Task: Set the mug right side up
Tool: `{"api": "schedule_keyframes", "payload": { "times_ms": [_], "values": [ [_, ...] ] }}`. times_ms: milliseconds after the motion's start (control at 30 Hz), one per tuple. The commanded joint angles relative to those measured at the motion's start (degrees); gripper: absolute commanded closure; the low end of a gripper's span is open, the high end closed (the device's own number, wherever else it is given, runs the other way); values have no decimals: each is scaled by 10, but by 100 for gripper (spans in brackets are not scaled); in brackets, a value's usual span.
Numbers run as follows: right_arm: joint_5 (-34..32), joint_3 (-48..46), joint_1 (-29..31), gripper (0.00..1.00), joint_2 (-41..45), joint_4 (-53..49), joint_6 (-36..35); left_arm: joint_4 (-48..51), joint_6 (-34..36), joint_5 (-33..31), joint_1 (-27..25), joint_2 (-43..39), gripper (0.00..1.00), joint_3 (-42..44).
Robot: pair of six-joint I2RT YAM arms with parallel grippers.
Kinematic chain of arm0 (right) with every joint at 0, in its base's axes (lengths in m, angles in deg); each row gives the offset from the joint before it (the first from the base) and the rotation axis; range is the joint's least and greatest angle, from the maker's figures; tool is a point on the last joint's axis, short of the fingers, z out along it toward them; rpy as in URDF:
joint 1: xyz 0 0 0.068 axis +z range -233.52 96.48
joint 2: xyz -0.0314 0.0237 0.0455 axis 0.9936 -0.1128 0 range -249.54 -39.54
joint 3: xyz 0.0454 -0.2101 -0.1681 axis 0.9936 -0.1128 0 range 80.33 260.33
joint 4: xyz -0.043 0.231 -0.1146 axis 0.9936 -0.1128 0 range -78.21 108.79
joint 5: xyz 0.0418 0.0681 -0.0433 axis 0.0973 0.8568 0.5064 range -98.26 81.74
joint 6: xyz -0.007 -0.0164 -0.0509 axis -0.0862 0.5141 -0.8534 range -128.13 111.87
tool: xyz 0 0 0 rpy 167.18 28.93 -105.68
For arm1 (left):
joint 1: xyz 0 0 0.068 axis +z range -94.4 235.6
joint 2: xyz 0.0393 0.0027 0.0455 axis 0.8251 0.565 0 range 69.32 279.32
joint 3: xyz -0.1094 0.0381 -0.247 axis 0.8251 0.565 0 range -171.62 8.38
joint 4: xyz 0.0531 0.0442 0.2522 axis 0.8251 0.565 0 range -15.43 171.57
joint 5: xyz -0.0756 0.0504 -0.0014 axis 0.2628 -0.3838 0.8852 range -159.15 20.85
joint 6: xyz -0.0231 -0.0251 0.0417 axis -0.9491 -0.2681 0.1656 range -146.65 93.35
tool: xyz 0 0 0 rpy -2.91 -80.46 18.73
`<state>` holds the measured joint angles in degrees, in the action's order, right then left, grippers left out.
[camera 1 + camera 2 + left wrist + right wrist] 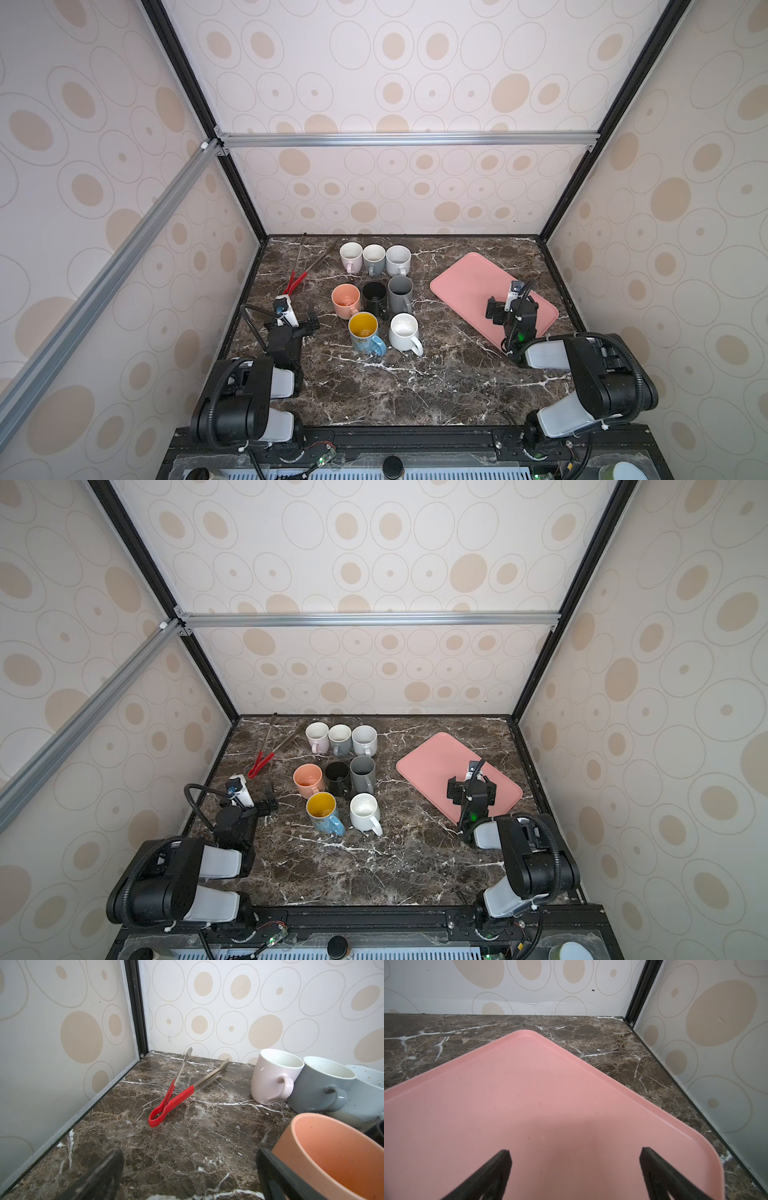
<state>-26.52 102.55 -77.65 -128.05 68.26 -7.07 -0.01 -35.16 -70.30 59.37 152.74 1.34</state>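
Note:
Several mugs stand close together left of centre in both top views. Openings facing up show on the peach mug [345, 299] [332, 1159], the black mug [375, 296], the yellow-lined blue mug [363, 332] and the white mug [404, 330]. The grey mug [400, 293] [362, 771] has a flat grey top; I cannot tell whether that is its opening or its base. My left gripper [311, 316] [189, 1154] is open just left of the peach mug, holding nothing. Over the pink tray [465, 278] [529, 1084], my right gripper [512, 309] [575, 1153] is open and empty.
Three pale mugs [373, 257] line the back of the marble table; the pinkish-white mug [274, 1076] stands nearest the red-handled tongs [297, 282] [176, 1095] at the back left. Patterned walls close in the left, back and right sides.

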Motion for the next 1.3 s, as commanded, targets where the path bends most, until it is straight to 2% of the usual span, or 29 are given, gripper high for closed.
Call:
{"api": "schedule_keyframes", "payload": {
  "times_ms": [0,167,233,333,367,433,467,533,967,1067,1267],
  "values": [
    [-10,7,-3,0,-1,-3,3,-48,26,25,3,14,0,-22],
    [-10,6,-3,0,-1,-3,3,-28,35,41,0,27,0,-40],
    [-10,6,-3,0,-1,-3,2,-21,44,29,-9,36,0,-47],
    [-10,6,-3,0,-1,-3,3,-79,49,12,-19,77,0,-36],
    [-10,6,-3,0,-1,-2,3,-39,49,10,-20,59,0,-42],
    [-10,6,-3,0,-1,-2,3,-76,49,11,-21,73,0,-37],
    [-10,6,-3,0,-1,-2,3,-54,49,11,-21,63,0,-39],
    [-10,6,-3,0,0,-2,3,-76,49,11,-21,71,0,-36],
    [-10,6,-3,0,0,-2,3,-55,53,16,-20,71,0,-46],
    [-10,6,-3,0,0,-2,3,-17,74,-27,-45,74,0,-67],
    [-10,6,-3,0,-1,-3,3,-23,74,-32,-48,70,0,-62]
  ]
}}
